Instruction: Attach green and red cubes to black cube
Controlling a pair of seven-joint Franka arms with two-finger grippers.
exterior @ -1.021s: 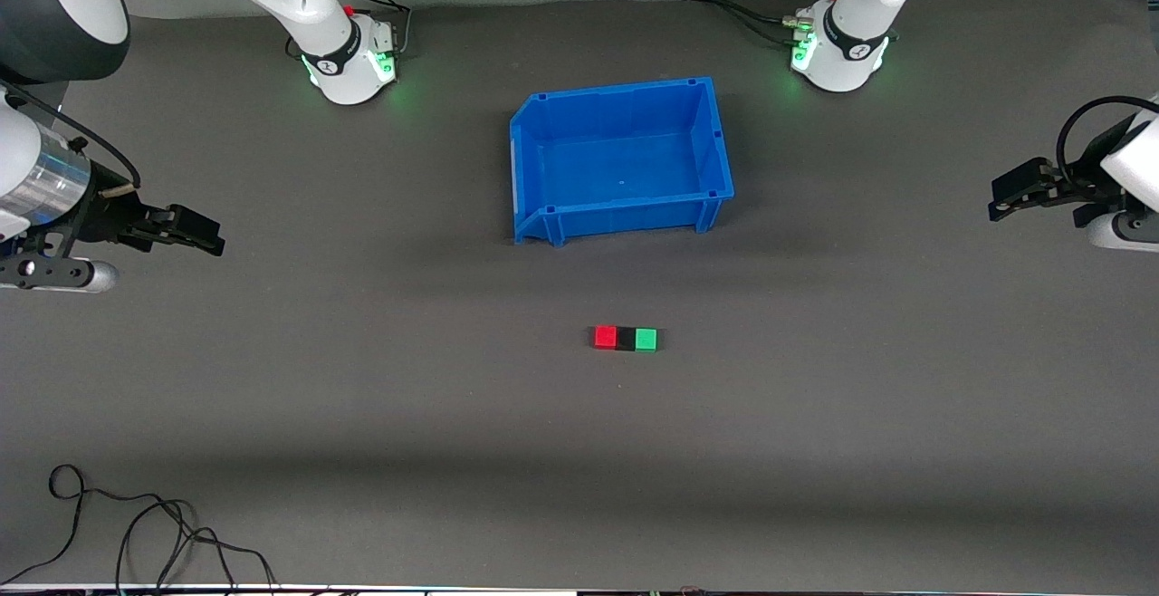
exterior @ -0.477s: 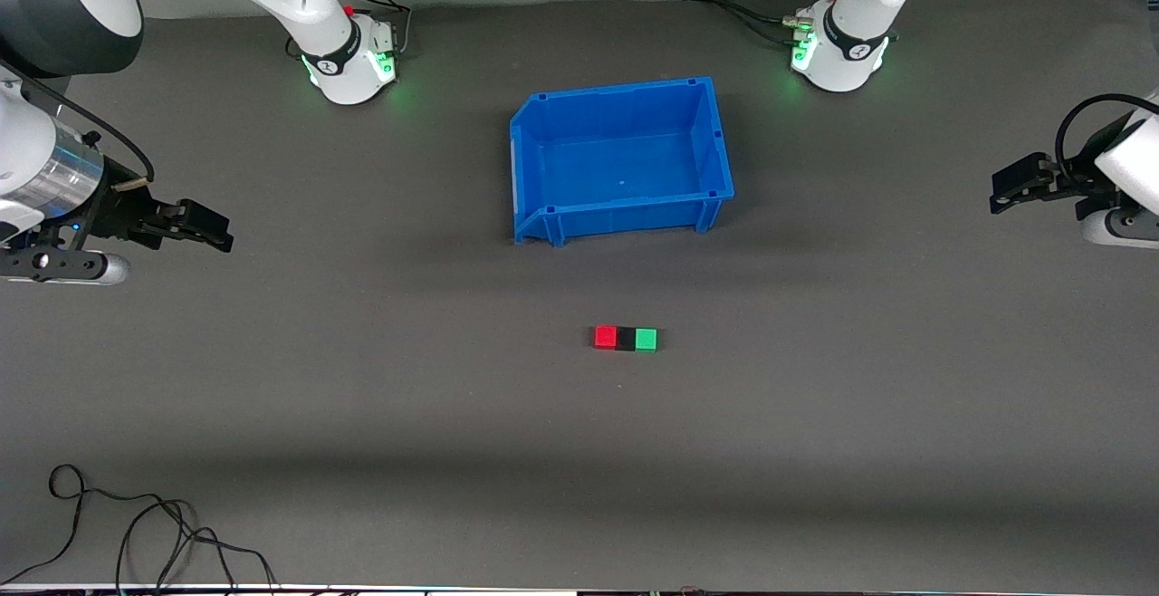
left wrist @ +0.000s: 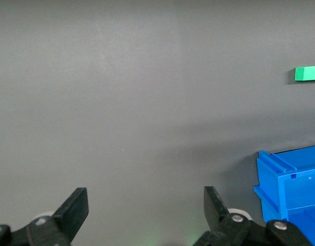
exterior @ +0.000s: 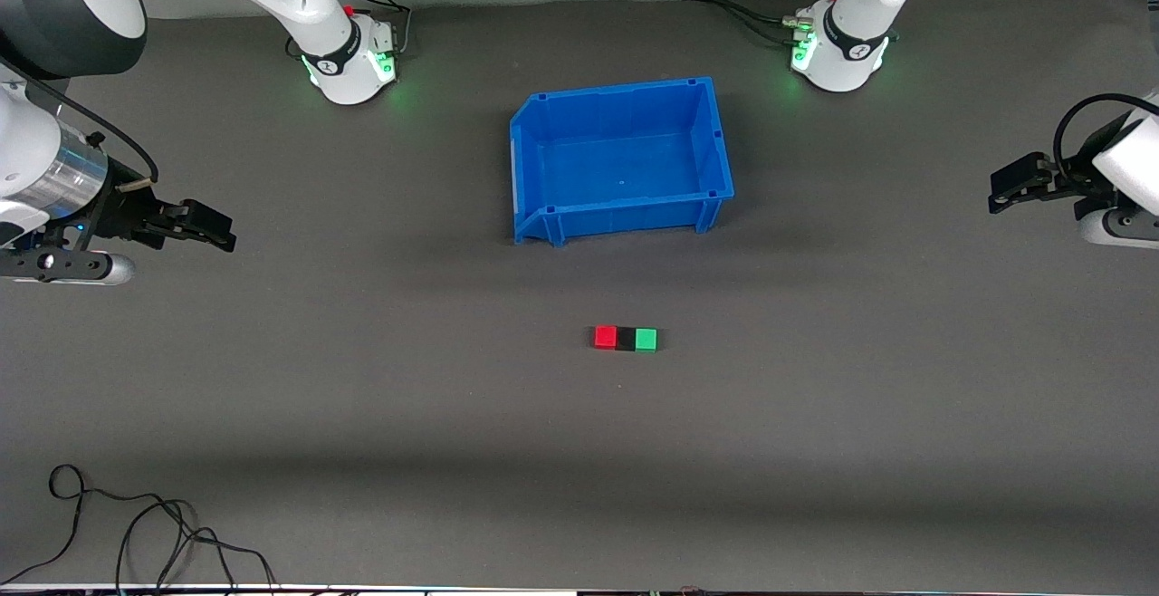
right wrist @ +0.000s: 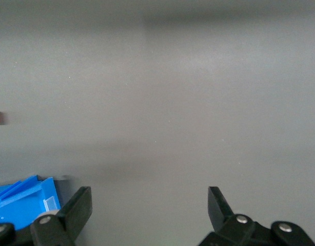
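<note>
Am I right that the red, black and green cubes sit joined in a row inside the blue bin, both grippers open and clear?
Not quite. The front view shows the red cube, black cube and green cube in a row on the mat, nearer the camera than the bin, not inside it. The left gripper and right gripper are open and clear.

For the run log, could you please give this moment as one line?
small red cube | matte black cube | green cube joined in row | left gripper open | right gripper open
</note>
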